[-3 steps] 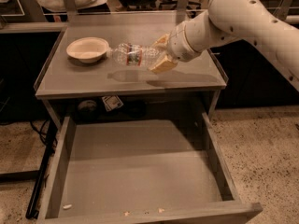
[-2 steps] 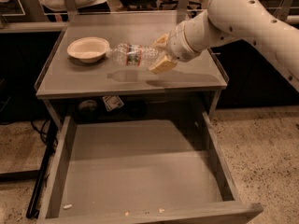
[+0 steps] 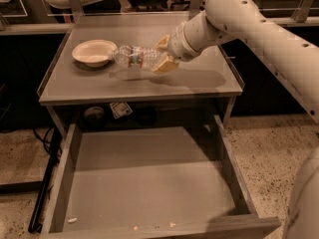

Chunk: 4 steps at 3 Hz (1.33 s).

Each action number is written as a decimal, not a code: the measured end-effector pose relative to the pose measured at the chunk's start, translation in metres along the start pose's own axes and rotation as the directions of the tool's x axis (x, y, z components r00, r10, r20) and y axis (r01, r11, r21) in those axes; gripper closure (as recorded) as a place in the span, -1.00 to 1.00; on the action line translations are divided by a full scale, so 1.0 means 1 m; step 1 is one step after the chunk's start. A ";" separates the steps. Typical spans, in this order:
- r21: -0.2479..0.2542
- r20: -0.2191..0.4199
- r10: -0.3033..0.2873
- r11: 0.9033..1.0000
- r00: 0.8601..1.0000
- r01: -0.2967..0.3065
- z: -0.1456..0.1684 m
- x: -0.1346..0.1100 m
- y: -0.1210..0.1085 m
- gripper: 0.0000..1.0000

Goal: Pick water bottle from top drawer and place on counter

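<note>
The water bottle (image 3: 132, 57), clear and ribbed with a red, white and green label, lies sideways just above the counter (image 3: 199, 81), its cap end pointing left toward the bowl. My gripper (image 3: 162, 54) is shut on the bottle's base end, with tan fingers (image 3: 165, 63) on both sides of it. The white arm reaches in from the upper right. The bottle's shadow falls on the counter right below it. The top drawer (image 3: 149, 183) is pulled fully open below the counter and holds only a few crumbs near its front wall.
A cream bowl (image 3: 93, 52) sits on the counter's left part, just left of the bottle. Under the counter, a dark round object (image 3: 93, 113) and a small packet (image 3: 120, 109) lie on a shelf. Speckled floor lies on both sides.
The gripper and bottle have moved left, toward the bowl; the bottle stays held sideways over the counter beside the bowl.
</note>
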<state>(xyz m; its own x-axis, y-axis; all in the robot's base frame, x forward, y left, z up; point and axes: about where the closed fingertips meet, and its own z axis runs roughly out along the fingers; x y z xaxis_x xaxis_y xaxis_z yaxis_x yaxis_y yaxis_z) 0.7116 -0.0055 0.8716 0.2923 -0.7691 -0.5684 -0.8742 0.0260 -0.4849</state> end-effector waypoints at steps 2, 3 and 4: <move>-0.028 -0.014 0.016 0.999 1.000 -0.016 0.015 0.015 -0.004 1.00; -0.028 -0.014 0.016 0.999 1.000 -0.016 0.015 0.015 -0.004 0.61; -0.028 -0.014 0.016 0.999 1.000 -0.016 0.015 0.015 -0.004 0.15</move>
<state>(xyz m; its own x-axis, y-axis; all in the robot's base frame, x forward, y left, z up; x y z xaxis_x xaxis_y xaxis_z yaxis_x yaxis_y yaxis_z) 0.7256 -0.0080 0.8552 0.2730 -0.7776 -0.5664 -0.8892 0.0206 -0.4570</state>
